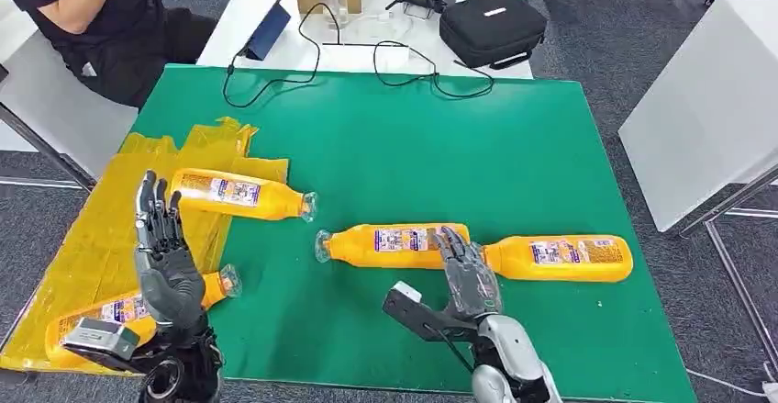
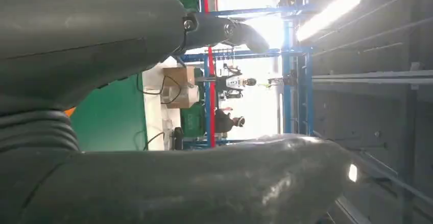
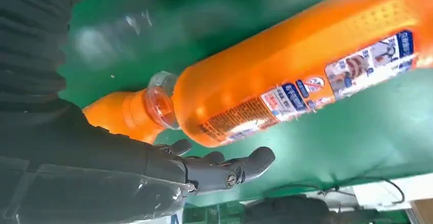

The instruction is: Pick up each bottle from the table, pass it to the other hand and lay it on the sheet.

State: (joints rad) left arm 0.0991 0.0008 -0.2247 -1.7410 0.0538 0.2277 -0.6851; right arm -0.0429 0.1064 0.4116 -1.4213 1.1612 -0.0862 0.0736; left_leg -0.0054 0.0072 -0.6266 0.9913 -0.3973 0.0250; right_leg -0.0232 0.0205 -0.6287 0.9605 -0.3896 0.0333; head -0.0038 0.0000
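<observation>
Our right hand reaches over the near middle of the green table, fingers stretched out and apart, gripping nothing, just above where two orange bottles meet end to end: the middle bottle to its left and the right bottle beyond it. Our left hand stands raised at the near left, fingers spread and empty, over the yellow sheet. On that sheet we see a near bottle partly behind the hand, and a far bottle whose cap end reaches onto the green.
</observation>
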